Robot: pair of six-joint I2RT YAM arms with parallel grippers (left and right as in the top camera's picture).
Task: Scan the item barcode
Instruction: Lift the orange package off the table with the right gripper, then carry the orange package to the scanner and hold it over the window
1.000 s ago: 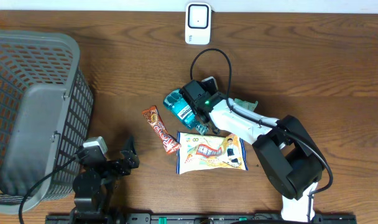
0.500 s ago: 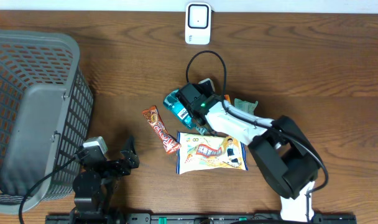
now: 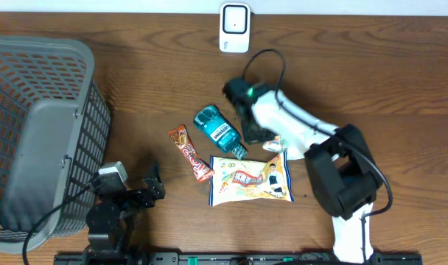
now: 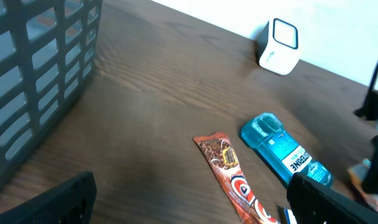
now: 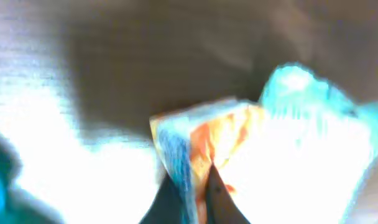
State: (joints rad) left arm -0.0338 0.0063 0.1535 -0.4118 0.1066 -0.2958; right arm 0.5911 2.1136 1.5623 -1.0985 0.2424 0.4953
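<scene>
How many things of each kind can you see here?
Basket: 1
Scanner: 1
Blue bottle: 1
Snack packs: 3 (bar, big bag, small one pinched in the right hand)
Total: 6

- counter (image 3: pixel 135 73): dark brown, wood grain
- basket (image 3: pixel 40 46): grey, open grid walls
- scanner (image 3: pixel 234 28): white, dark-rimmed face
- bottle (image 3: pixel 218 131): teal, white label band
- snack bar (image 3: pixel 191 153): reddish-brown wrapper, white and orange print
- snack bag (image 3: pixel 250 179): white, orange-and-green cartoon print
- small packet (image 5: pixel 195 143): orange with a blue edge, blurred
</scene>
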